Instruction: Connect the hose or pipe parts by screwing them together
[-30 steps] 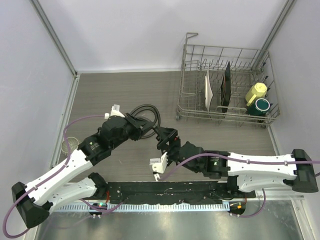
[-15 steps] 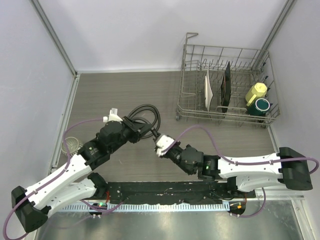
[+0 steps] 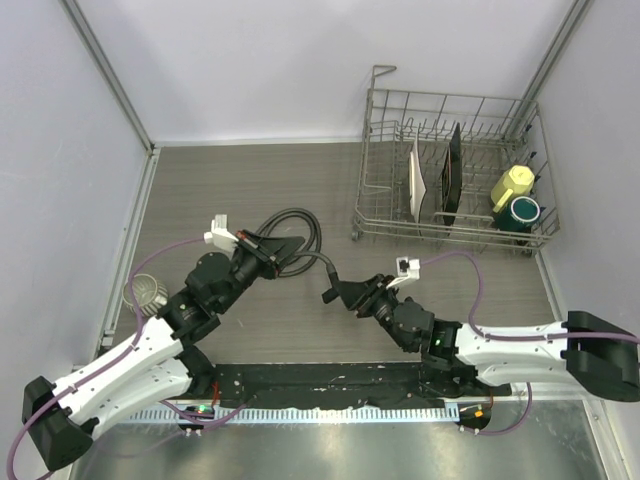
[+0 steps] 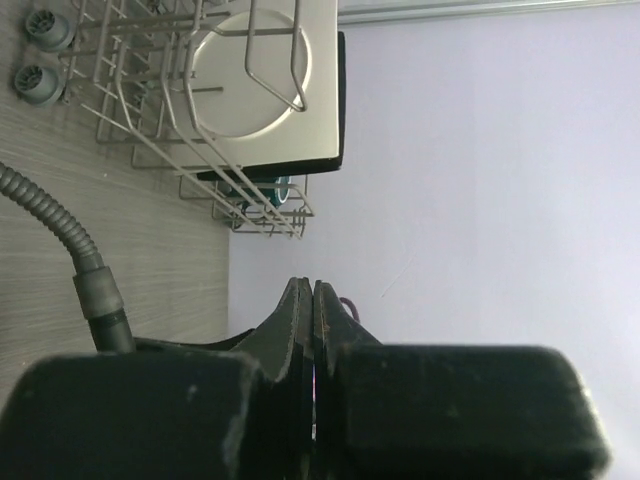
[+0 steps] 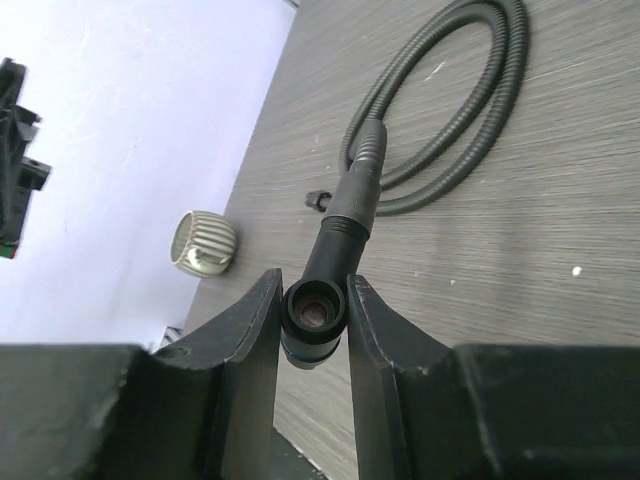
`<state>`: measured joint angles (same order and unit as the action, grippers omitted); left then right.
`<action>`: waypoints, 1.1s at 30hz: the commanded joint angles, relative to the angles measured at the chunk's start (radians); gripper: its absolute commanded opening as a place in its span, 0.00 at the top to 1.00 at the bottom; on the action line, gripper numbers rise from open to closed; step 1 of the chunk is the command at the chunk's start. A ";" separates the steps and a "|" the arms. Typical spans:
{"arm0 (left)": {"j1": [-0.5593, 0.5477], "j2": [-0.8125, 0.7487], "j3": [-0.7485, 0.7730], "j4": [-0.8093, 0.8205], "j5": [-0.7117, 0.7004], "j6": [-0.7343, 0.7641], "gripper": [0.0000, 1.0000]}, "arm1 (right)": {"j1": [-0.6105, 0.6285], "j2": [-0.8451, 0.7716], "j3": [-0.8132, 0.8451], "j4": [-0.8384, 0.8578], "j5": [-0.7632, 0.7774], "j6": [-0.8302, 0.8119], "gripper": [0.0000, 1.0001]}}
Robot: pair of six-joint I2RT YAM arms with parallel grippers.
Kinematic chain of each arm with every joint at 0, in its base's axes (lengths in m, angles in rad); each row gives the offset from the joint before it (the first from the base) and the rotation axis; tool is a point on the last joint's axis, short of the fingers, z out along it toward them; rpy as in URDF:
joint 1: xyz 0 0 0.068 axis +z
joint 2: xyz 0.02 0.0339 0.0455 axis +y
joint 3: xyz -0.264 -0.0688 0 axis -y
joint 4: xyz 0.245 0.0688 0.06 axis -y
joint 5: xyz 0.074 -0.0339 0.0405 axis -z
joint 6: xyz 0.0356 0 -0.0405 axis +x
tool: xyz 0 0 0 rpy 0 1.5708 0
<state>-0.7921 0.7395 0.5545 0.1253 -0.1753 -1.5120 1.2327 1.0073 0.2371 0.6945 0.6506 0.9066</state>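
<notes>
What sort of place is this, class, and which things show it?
Probably a robot lab cell, staged a bit like a kitchen: plain pale walls box in a wood-grain table, two arms are bolted at its near edge, and a dish rack holds plates and cups.

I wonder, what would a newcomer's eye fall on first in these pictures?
Mid-table, the right gripper holds the end connector of the coiled black hose, its open bore facing the wrist camera. Beside the coil, the left gripper has its jaws shut on nothing; a loaded wire dish rack stands far right.
</notes>
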 commanded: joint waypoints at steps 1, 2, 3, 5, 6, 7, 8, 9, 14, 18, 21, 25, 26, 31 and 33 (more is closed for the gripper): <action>0.001 0.009 0.005 0.045 -0.035 0.025 1.00 | 0.002 -0.091 0.060 0.085 0.020 0.057 0.99; 0.001 0.018 0.016 0.022 -0.032 0.033 1.00 | 0.001 -0.139 0.056 0.080 0.029 0.034 0.99; 0.001 0.017 0.024 -0.010 -0.024 0.042 1.00 | -0.002 -0.165 0.059 0.042 0.049 0.009 0.99; 0.001 0.020 0.044 -0.093 -0.012 0.065 0.65 | -0.012 -0.231 0.082 0.004 0.044 -0.070 0.99; 0.001 0.023 0.048 -0.116 -0.006 0.065 0.55 | -0.027 -0.240 0.097 -0.039 0.029 -0.101 0.99; 0.002 0.026 0.053 -0.159 0.008 0.062 0.42 | -0.036 -0.245 0.113 -0.049 -0.052 -0.136 0.99; 0.001 0.032 0.054 -0.165 0.017 0.047 0.38 | -0.047 -0.231 0.154 -0.053 -0.110 -0.267 0.99; 0.001 0.035 0.055 -0.162 0.028 0.033 0.33 | -0.056 -0.216 0.184 -0.122 -0.167 -0.326 0.99; 0.001 0.051 0.090 -0.104 0.091 0.041 0.06 | -0.058 -0.153 0.355 -0.328 -0.322 -0.517 0.99; 0.001 0.058 0.125 -0.110 0.100 0.081 0.05 | -0.056 -0.138 0.390 -0.317 -0.376 -0.546 0.99; 0.001 0.055 0.114 -0.104 0.106 0.061 0.15 | -0.058 -0.110 0.416 -0.306 -0.433 -0.543 0.99; 0.001 0.032 0.088 -0.092 0.122 0.044 0.35 | -0.059 -0.090 0.419 -0.290 -0.450 -0.525 0.99; 0.001 0.025 0.082 -0.093 0.120 0.044 0.37 | -0.059 -0.090 0.419 -0.286 -0.447 -0.517 0.99; 0.002 -0.040 0.052 -0.144 0.082 0.039 0.36 | -0.067 -0.091 0.384 -0.231 -0.447 -0.465 0.99; 0.001 -0.057 0.047 -0.147 0.077 0.039 0.36 | -0.068 -0.092 0.377 -0.208 -0.448 -0.445 0.99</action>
<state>-0.7918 0.7265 0.6106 -0.0273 -0.0822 -1.4639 1.1721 0.9276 0.6003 0.3450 0.2157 0.4171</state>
